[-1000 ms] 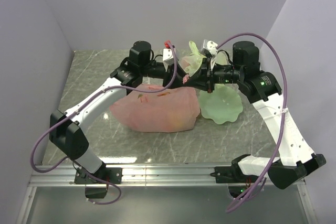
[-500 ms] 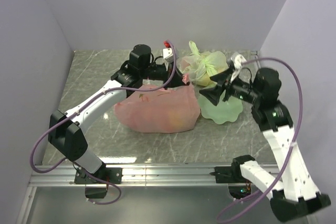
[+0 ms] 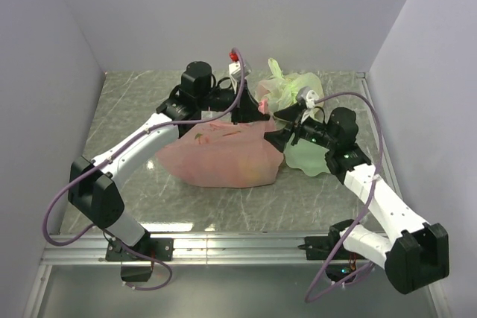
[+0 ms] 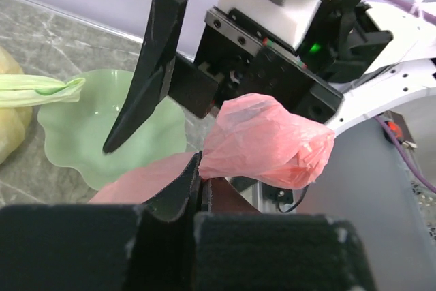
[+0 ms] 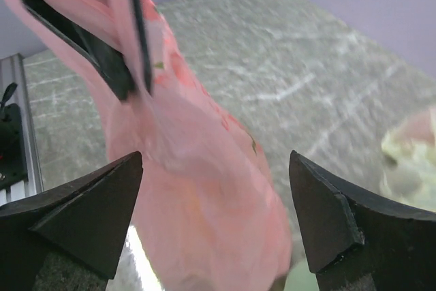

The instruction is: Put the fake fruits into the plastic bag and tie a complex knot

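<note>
Plastic bag (image 3: 223, 158): lay slumped at mid-table, pink, crinkled and bulging, with one top corner drawn up toward the far side.
Fake fruits (image 3: 223, 129): showed only as faint coloured flecks through the pink film; judged to be inside already.
Left gripper (image 4: 201, 175): was clamped tight on a bunched strip of the bag's top, with a pink tuft (image 4: 266, 141) spilling past the fingertips.
Right gripper (image 5: 216, 161): was spread wide and held nothing, aimed at that tuft from the right and just beside it; could not be judged touching or apart.
Step in hand: looked like the start of the knot, with a second strand not yet taken.
Doing it well: called for closing the right jaws on plastic alone, near the left grip but off the left fingers; then a slow, even pull, given thin film prone to slipping or tearing; also for leaving the bag's weight resting on the table (image 3: 134, 109).
Plate (image 3: 320, 156): sat just right of the bag, pale green and wavy-edged, partly under the right arm.
Knotted pale green bag (image 3: 291, 93): sat beyond the plate, close behind both grippers; seemed easy to snag on a wide swing.
Open room: lay left of the bag and along the near strip of table.
Edges: were walled in close on the left, far and right sides, with a metal rail (image 3: 238, 247) along the near edge.
</note>
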Controlling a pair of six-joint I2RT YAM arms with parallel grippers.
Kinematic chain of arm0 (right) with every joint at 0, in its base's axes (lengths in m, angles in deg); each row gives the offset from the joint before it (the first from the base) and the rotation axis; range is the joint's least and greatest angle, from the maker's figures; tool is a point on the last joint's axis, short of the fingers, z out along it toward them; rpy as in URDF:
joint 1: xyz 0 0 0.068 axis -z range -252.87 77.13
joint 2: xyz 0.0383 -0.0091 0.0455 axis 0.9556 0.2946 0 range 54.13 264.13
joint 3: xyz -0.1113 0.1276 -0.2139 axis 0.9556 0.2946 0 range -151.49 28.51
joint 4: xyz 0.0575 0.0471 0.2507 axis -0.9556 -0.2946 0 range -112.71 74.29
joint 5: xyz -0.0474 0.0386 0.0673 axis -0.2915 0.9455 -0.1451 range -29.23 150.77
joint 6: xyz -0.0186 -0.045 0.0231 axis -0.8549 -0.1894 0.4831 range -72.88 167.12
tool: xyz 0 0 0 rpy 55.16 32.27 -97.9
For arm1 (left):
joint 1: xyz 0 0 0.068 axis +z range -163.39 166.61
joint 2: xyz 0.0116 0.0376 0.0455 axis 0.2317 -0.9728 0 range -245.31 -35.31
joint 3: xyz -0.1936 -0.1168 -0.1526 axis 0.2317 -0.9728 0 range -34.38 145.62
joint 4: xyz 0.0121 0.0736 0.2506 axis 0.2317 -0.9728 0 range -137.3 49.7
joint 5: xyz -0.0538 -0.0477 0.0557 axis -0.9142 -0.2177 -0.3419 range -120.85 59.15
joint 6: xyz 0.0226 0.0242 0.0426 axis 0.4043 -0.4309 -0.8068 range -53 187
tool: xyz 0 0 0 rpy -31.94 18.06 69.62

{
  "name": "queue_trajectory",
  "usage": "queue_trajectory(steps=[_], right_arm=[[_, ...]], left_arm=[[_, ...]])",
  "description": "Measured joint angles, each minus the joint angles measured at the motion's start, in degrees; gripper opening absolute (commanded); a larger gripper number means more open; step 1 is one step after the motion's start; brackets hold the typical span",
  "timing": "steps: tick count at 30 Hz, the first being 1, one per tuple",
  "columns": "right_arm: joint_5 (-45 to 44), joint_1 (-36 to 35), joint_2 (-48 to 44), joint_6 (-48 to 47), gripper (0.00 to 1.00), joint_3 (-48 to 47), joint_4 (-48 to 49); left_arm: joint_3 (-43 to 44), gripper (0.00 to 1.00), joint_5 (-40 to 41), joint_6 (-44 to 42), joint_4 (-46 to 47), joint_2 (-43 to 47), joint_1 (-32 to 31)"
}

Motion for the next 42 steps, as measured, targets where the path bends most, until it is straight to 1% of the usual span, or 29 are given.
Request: queue_trajectory(steps=[3,8,13,16,20,22,24,26,29,30,33,37,42], right_arm=[[1.5,-2.5,1.6,-0.8,0.95,0.0,5.0],[3.4,-6.5,4.0,-2.7,0.95,0.6,10.2],[4.7,-6.8,4.7,-3.5,0.95,0.8,10.4],[3.7,-6.5,4.8,-0.9,0.93,0.8,12.1],[-0.9,-7.2,7.4,5.8,0.88,0.4,16.7],[-3.3,-8.0,10.3,9.3,0.80,0.2,19.1],[-5.8,-9.0,13.4,12.7,0.74,0.2,20.5],[-8.2,-10.0,16.0,15.2,0.70,0.3,21.6],[-11.0,-11.0,18.0,18.3,0.61,1.8,23.5],[-11.8,-11.1,18.5,19.5,0.56,2.5,24.0],[-13.3,-11.4,19.8,22.6,0.53,4.3,25.5],[-14.2,-11.7,21.4,26.2,0.52,7.0,26.6],[-14.7,-12.3,23.8,28.9,0.53,10.2,27.2]], left_arm=[[0.9,0.00,-1.0,1.0,-0.1,-0.6,0.3],[2.9,0.00,-2.8,2.5,0.2,-2.2,1.4],[2.9,0.00,-3.8,3.1,1.0,-3.0,2.8],[2.3,0.00,-3.7,3.6,2.7,-3.0,3.3],[0.1,0.01,-3.0,5.8,6.7,-3.0,3.3],[-0.4,0.00,-2.4,6.9,7.8,-3.0,3.3],[-0.9,0.01,-2.0,7.8,9.2,-3.0,3.3],[-1.6,0.00,-1.5,8.2,10.6,-3.0,3.3],[-3.7,0.00,-0.9,9.5,13.1,-3.0,3.3],[-4.8,0.00,-0.5,10.0,14.2,-2.9,3.4],[-8.5,0.00,1.1,11.9,17.6,-3.0,3.4],[-13.1,0.00,3.8,14.2,22.0,-3.3,3.4],[-14.1,0.00,5.6,15.9,25.4,-5.6,4.0]])
